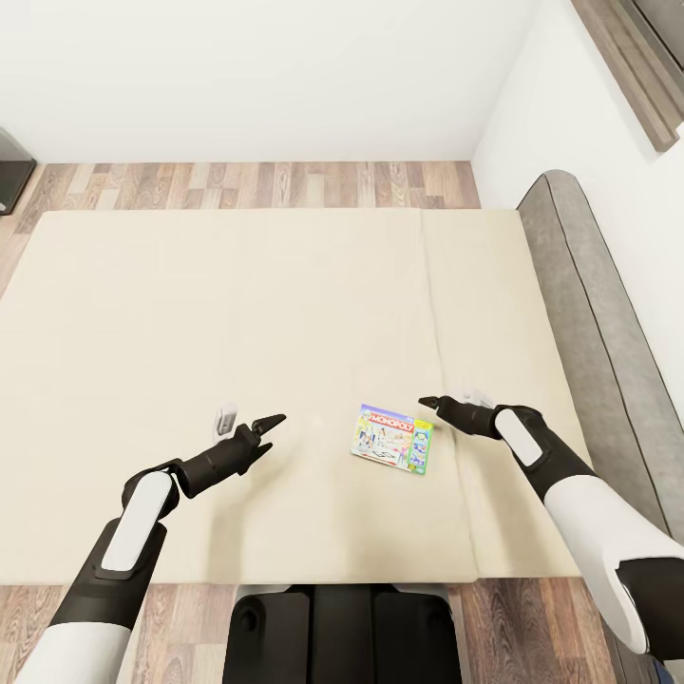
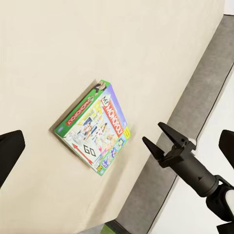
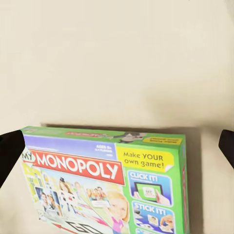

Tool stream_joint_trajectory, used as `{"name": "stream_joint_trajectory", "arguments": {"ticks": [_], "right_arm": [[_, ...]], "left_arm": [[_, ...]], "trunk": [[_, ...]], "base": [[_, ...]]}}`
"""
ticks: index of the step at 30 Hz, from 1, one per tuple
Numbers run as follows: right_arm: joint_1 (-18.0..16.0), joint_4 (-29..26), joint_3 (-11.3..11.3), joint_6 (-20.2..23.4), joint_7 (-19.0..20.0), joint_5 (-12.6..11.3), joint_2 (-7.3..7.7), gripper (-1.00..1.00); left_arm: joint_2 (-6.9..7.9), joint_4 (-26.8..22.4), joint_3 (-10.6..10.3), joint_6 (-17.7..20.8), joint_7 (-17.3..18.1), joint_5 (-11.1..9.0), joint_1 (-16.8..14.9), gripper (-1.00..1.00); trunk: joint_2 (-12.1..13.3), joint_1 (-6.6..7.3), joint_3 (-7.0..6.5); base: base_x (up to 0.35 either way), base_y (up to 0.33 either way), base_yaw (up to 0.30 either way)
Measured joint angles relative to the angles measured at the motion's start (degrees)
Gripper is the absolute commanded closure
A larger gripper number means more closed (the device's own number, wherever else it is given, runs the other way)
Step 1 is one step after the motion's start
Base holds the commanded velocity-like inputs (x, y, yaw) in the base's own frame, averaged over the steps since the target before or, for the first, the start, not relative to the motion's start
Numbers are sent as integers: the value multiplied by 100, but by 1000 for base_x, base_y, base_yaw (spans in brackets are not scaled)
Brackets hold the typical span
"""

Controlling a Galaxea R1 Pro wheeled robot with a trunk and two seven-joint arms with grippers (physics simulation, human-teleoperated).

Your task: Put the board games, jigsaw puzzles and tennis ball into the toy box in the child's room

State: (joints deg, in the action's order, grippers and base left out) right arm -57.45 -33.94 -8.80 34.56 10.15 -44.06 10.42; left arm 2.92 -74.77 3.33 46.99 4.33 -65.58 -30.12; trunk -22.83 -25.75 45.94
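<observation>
A green and white Monopoly board game (image 1: 392, 439) lies flat on the beige mattress of the bed (image 1: 190, 323), near its front right part. My right gripper (image 1: 427, 404) hovers open just right of the box, which fills the space between its dark fingers (image 3: 9, 151) in the right wrist view, red banner (image 3: 78, 167) facing up. My left gripper (image 1: 274, 429) is open and empty, about a hand's width left of the box. The left wrist view shows the box (image 2: 95, 129) and the right gripper (image 2: 155, 135) beyond it. The table and toy box are out of view.
A grey headboard (image 1: 594, 332) runs along the bed's right side against the white wall. Wood-plank floor (image 1: 247, 185) lies beyond the bed's far edge, with a dark object (image 1: 13, 171) at far left. My base (image 1: 342, 632) stands at the bed's near edge.
</observation>
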Motion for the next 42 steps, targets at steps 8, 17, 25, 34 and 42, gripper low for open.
{"name": "stream_joint_trajectory", "arguments": {"ticks": [8,17,25,34,42], "right_arm": [[0,-4,-1,-2,-1,3,4,-100],[0,-2,-6,-2,1,-5,-21,-100],[0,8,-22,-11,3,14,-55,-100],[0,32,-39,-17,0,25,-73,-100],[0,43,-45,-19,0,30,-79,-100]], "left_arm": [[0,-2,0,0,0,2,0,-100],[0,-2,0,0,0,2,0,-100],[0,-2,0,0,0,1,0,-100],[0,4,0,0,0,4,0,-100],[0,7,0,0,-3,8,0,-100]], "trunk": [[0,0,0],[0,0,25],[0,0,80],[0,0,155],[0,0,226]], "base": [[0,0,0],[0,0,0],[0,0,0],[0,0,0],[0,0,0]]}}
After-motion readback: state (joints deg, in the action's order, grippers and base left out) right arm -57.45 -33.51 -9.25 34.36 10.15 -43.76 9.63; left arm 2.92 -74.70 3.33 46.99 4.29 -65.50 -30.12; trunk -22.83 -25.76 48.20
